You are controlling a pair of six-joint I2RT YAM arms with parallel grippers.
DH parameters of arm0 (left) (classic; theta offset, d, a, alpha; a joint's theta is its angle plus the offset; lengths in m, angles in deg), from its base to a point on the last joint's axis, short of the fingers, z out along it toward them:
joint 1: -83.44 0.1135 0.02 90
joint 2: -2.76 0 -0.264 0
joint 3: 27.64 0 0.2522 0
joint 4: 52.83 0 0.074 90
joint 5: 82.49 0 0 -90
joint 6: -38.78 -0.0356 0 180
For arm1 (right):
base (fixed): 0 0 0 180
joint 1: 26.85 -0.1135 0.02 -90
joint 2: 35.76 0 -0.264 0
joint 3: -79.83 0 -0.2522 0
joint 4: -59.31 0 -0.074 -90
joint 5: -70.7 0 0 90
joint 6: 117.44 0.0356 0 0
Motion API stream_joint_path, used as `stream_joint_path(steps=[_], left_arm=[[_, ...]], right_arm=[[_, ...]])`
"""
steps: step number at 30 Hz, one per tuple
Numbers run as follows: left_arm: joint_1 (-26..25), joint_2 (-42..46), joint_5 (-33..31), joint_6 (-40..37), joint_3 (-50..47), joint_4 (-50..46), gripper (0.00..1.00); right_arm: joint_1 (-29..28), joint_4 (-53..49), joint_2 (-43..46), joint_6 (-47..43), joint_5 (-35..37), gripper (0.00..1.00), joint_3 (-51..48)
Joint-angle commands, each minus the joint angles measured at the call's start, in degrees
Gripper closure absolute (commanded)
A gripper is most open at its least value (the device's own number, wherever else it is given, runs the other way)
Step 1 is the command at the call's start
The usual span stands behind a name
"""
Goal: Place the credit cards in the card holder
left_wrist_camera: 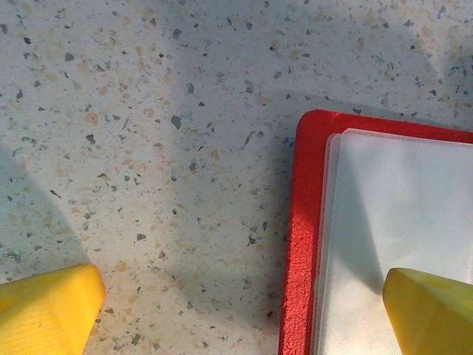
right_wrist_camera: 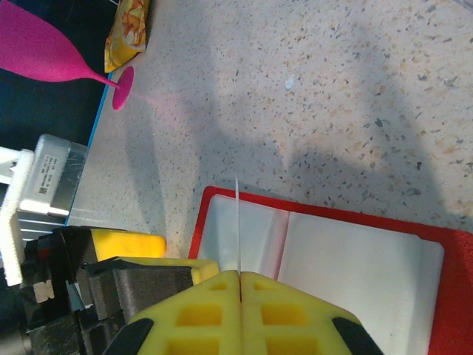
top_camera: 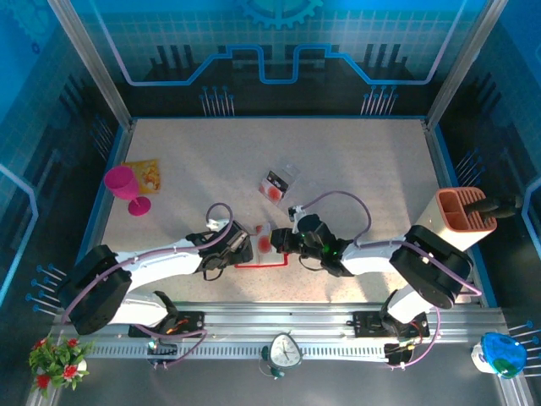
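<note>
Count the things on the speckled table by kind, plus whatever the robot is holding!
Credit cards: 2, one on the table, one edge-on in the right gripper, jaws shut
Card holder: 1
Pink goblet: 1
Yellow-orange packet: 1
Beige-and-terracotta container: 1
Total: 6

light: bright overhead | shadows: soft, grey, across table point(right_wrist_camera: 369, 89) | focus: overhead sharp; wrist close-ups slightly soft

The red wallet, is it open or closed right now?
Open. The card holder lies spread flat on the table, its pale inside facing up, with the middle fold showing between two halves.
</note>
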State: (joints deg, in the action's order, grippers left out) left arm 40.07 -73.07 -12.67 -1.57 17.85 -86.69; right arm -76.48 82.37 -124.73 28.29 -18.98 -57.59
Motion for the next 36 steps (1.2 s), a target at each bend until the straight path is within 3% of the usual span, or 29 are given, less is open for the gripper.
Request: stream_joint_path(steps=[1, 36], left_arm=[[-0.2, 0.9, -1.7, 1.8, -1.9, -5.9, 0.01], [-0.2, 1.7, -1.4, 2.4, -4.0, -4.9, 0.02]], right_arm=[[-1.0, 6.9, -2.0, 2.2, 2.7, 1.00, -1.3], [-2.3, 15.5, -9.5, 7.5, 4.4, 1.00, -4.4]])
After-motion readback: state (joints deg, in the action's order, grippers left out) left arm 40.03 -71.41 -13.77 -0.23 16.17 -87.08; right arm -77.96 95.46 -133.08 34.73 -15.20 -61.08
